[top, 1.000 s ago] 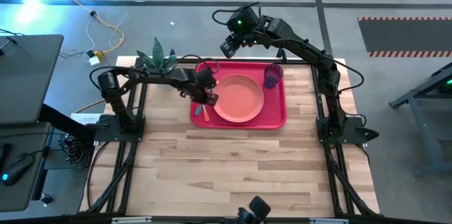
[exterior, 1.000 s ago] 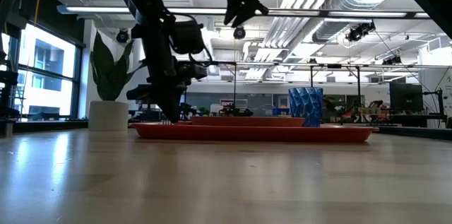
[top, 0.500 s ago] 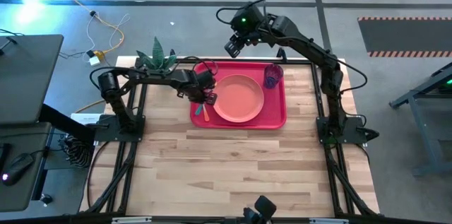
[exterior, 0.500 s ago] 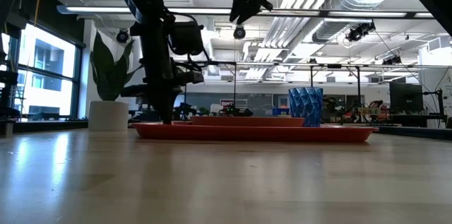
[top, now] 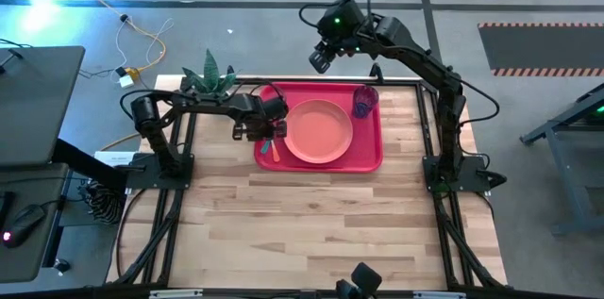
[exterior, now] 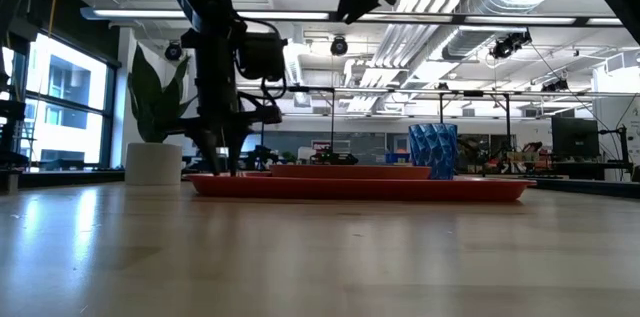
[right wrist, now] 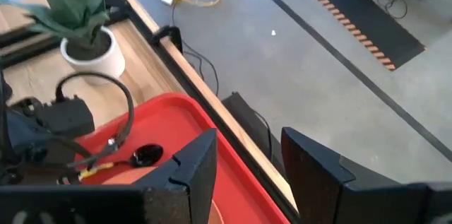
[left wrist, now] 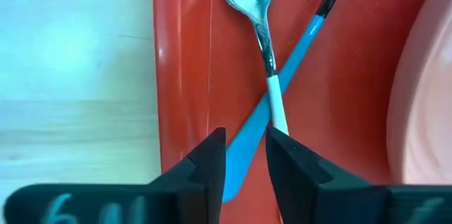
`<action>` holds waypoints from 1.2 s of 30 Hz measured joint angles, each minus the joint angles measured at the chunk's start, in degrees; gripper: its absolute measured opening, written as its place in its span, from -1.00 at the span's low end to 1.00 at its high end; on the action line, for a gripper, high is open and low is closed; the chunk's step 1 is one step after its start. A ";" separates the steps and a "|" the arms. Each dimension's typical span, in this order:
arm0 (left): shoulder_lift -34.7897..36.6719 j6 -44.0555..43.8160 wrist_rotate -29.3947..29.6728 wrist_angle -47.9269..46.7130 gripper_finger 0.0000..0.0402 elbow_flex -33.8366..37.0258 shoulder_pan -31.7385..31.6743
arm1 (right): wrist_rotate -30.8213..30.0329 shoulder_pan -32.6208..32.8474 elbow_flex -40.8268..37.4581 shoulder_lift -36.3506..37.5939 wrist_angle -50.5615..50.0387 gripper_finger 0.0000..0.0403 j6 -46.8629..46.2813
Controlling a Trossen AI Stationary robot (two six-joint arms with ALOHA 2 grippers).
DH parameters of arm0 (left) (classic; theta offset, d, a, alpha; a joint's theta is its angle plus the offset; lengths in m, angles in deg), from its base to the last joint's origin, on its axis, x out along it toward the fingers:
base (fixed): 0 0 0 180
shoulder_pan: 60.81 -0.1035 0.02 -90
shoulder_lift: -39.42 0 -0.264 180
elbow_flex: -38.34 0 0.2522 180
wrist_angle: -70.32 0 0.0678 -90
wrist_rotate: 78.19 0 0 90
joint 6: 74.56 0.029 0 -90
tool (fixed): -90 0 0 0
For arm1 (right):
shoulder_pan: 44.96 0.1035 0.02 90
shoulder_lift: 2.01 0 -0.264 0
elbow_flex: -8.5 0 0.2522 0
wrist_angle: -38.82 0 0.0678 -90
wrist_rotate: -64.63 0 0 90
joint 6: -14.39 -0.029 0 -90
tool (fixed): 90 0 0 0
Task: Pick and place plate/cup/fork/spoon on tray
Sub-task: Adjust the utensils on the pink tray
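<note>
One plate (top: 318,131), cup (top: 364,102), fork (left wrist: 263,26), spoon (left wrist: 282,83) on tray (top: 370,151).

One red tray (top: 370,156) lies on the one wooden table (top: 321,219), and everything for the meal comes singly: one pink plate (top: 318,131), one blue-purple cup (top: 364,101), one fork (left wrist: 263,19) and one teal-handled spoon (left wrist: 282,75) — the two pieces of cutlery crossed over each other at the tray's left edge. Two dark arms reach in, each with one claw: the left claw (top: 265,130) over the cutlery, the right claw (top: 323,57) raised past the table's far edge. One potted plant (top: 209,77) in a white pot stands at the far left corner — six loose things in all.
</note>
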 joint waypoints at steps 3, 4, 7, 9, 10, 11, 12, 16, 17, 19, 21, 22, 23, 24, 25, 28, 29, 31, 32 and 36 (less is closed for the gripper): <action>0.02 -0.80 -0.03 0.06 -0.50 0.00 0.39 | -0.03 0.00 0.00 0.00 -0.91 -0.26 0.00; 0.02 -1.14 -0.18 0.19 -0.49 0.00 0.60 | -0.02 0.00 0.00 0.00 -1.06 -0.26 0.00; 0.02 -3.24 -0.20 1.27 -0.49 0.00 1.24 | -0.04 0.00 0.00 0.00 -1.33 -0.26 0.00; 0.02 -4.84 -0.13 3.07 -0.49 0.00 1.55 | -0.04 0.00 0.00 0.00 -1.39 -0.26 0.00; 0.02 -5.18 -0.12 4.08 -0.49 0.00 1.66 | -0.04 0.00 0.00 0.00 -1.51 -0.26 0.00; 0.02 -5.21 -0.06 5.07 -0.49 0.00 1.77 | -0.04 0.00 0.00 0.00 -1.69 -0.26 0.00; 0.02 -5.16 0.04 5.86 -0.49 0.00 1.78 | -0.04 0.00 0.00 0.00 -1.82 -0.26 0.00; 0.02 -3.72 0.65 6.70 -0.48 0.00 1.78 | -0.04 0.00 0.00 0.00 -1.81 -0.26 0.00; -0.11 -3.74 0.81 6.65 -0.48 0.00 1.78 | -0.04 0.00 0.00 0.00 -1.81 -0.26 0.00; -0.33 -4.13 0.68 6.32 -0.48 0.00 1.76 | -0.04 0.01 0.00 0.00 -1.81 -0.26 0.00; -0.59 -5.15 0.65 6.55 -0.48 -0.03 1.70 | -0.04 0.12 0.00 0.00 -1.81 -0.26 0.00; -0.89 -5.61 0.60 6.93 -0.48 -0.04 1.70 | -0.04 0.15 0.00 0.00 -1.81 -0.26 0.00; -1.11 -5.79 0.38 6.89 -0.48 -0.04 1.70 | -0.04 0.15 0.00 0.00 -1.81 -0.26 0.00; -1.12 -5.80 0.35 6.77 -0.48 0.02 1.70 | -0.04 0.15 0.00 0.00 -1.81 -0.26 0.00; -1.33 -5.78 0.41 7.37 -0.48 0.00 1.70 | -0.04 0.15 0.00 0.00 -1.81 -0.26 0.00; -1.67 -5.75 0.45 7.46 -0.48 -0.07 1.70 | -0.04 0.15 -0.02 0.00 -1.94 -0.26 0.00; -1.65 -5.74 0.60 7.58 -0.48 -0.07 1.70 | -0.04 0.15 -0.02 0.00 -1.94 -0.26 -0.02; -1.68 -5.67 0.96 7.41 -0.48 -0.04 1.70 | -0.04 0.15 -0.02 0.00 -2.06 -0.26 0.00; -1.68 -5.62 1.12 7.42 -0.48 -0.04 1.70 | -0.04 0.15 -0.02 0.00 -2.09 -0.26 -0.01; -1.68 -5.50 0.55 7.61 -0.48 -0.04 1.70 | -0.04 0.15 -0.02 0.00 -2.12 -0.26 0.00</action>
